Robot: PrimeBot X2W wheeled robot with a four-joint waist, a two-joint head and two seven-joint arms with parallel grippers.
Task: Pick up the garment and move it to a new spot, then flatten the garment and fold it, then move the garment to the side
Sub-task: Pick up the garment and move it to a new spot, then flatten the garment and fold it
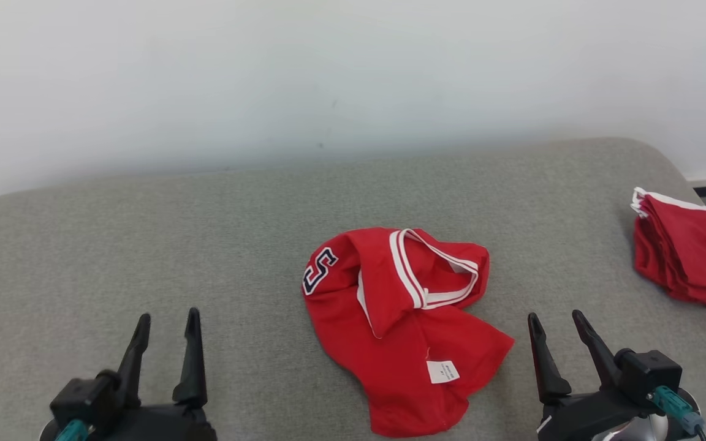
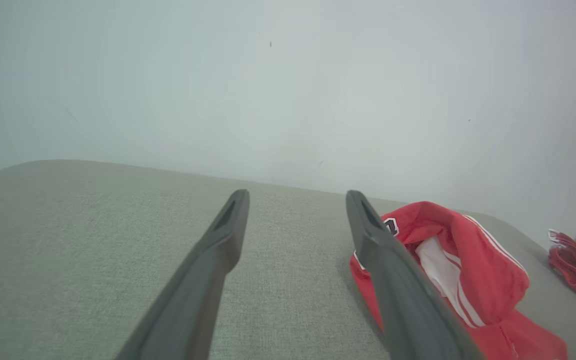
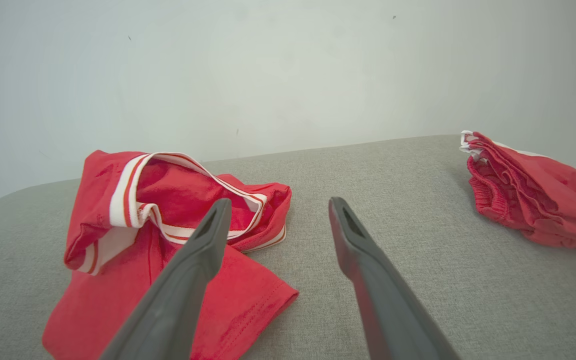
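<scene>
Garment (image 1: 396, 331) in red lies crumpled on the grey cloth-covered counter (image 1: 144, 233), near the middle of it and a little toward the front edge. It is not flat: the upper part is bunched and folded over itself, and the white-striped collar (image 1: 414, 269) stands open in a loop. A dark letter "S" with white outline (image 1: 319, 271) shows on the left side of the bundle, and a small white label (image 1: 442, 371) sits on the lower part, which spreads toward the robot.

The left gripper (image 1: 168, 315) is at the lower left of the head view, well apart from the garment, above bare counter. Its jaws are released and hold nothing. The right gripper (image 1: 554, 315) is at the lower right, just beside the lower right corner of the garment but not touching it. Its jaws are released as well and are empty.

A second pile of red cloth (image 1: 687, 257) with a white edge lies at the far right of the counter, well apart from the garment. Behind the counter is a plain pale wall (image 1: 328, 73).
</scene>
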